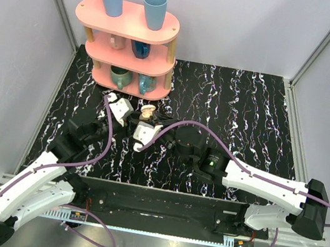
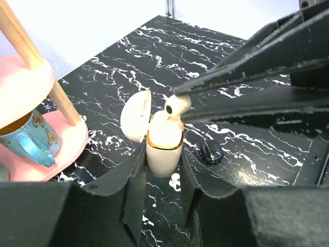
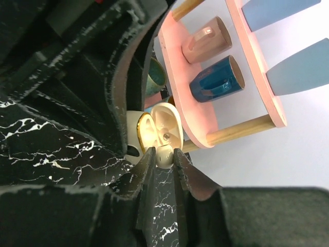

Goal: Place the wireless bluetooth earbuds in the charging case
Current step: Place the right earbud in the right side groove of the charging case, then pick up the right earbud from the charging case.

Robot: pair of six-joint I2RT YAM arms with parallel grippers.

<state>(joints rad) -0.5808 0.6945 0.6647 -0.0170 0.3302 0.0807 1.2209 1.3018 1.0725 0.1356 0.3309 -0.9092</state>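
The charging case [image 2: 164, 149] is held up off the black marbled table with its lid [image 2: 136, 116] swung open to the left. My left gripper [image 2: 163, 159] is shut on the case body, one finger on each side. My right gripper [image 3: 164, 156] is shut on one cream-white earbud [image 3: 164, 153] and holds it just above the case's gold-rimmed opening [image 3: 145, 131]. The earbud [image 2: 177, 105] also shows in the left wrist view, pinched at the tips of the right fingers [image 2: 247, 67]. In the top view both grippers meet at the case [image 1: 147, 112]. I cannot make out the second earbud.
A small black object [image 2: 211, 152] lies on the table just right of the case. The pink three-tier rack [image 1: 128, 19] with cups stands close behind and to the left. Its wooden post [image 2: 36, 62] and a blue butterfly mug [image 2: 25, 139] are near the open lid.
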